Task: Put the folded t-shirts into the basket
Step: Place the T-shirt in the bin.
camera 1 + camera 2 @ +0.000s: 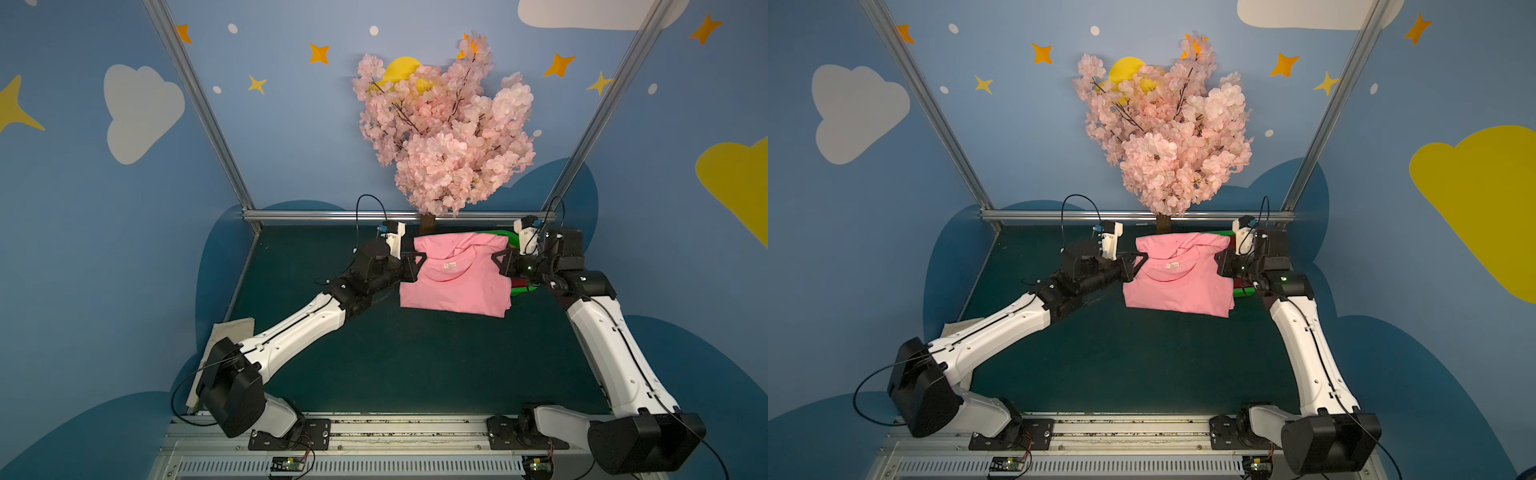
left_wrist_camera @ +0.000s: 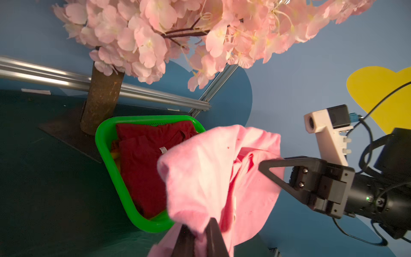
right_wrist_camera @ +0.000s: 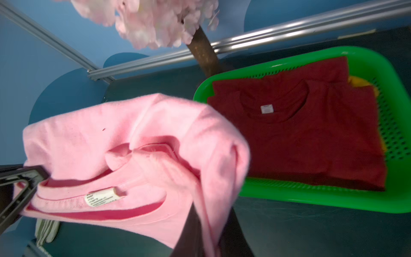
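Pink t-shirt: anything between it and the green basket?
Nothing visible. The light pink cloth t-shirt hangs close to the green perforated plastic basket, whose top is open; a dark red folded t-shirt lies inside.

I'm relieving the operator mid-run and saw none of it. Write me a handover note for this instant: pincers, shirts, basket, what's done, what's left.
Left pincer: shut on one side edge of the pink t-shirt.
Right pincer: shut on the same shirt's opposite edge.
Pink t-shirt: held up between both arms, beside the green basket, not yet in it.
Done: a dark red t-shirt lies on top in the basket, with yellow cloth showing beneath it. Anything deeper is hidden.
Left: probably carry the pink one over the basket, lower it, open both pincers.
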Tool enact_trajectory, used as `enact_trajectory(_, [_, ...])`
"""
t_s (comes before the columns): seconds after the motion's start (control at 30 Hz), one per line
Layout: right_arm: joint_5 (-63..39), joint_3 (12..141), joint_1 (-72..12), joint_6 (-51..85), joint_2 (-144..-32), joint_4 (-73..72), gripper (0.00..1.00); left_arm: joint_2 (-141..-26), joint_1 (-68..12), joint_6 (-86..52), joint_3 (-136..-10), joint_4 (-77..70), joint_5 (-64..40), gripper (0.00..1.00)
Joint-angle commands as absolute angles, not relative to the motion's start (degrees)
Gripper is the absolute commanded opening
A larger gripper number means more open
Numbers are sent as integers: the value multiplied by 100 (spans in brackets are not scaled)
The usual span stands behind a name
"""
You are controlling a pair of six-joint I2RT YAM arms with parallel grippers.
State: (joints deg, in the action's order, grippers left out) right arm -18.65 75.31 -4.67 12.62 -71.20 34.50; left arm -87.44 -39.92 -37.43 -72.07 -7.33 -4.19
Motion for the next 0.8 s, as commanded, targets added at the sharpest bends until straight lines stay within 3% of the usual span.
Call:
enact_trajectory(0.0, [-1960, 8066, -53, 902, -7541, 3700, 0, -9381, -4010, -3548, -7923, -748, -303, 2])
enact_trajectory(0.43, [-1595, 10497, 700, 170, -9895, 4448, 0, -11789, -4113, -3468, -10588, 107, -412, 2])
enact_trajectory(0.77, [-1550, 11452, 731, -127, -11029, 4859, 0, -12233, -4141, -3408, -11027, 562, -448, 3])
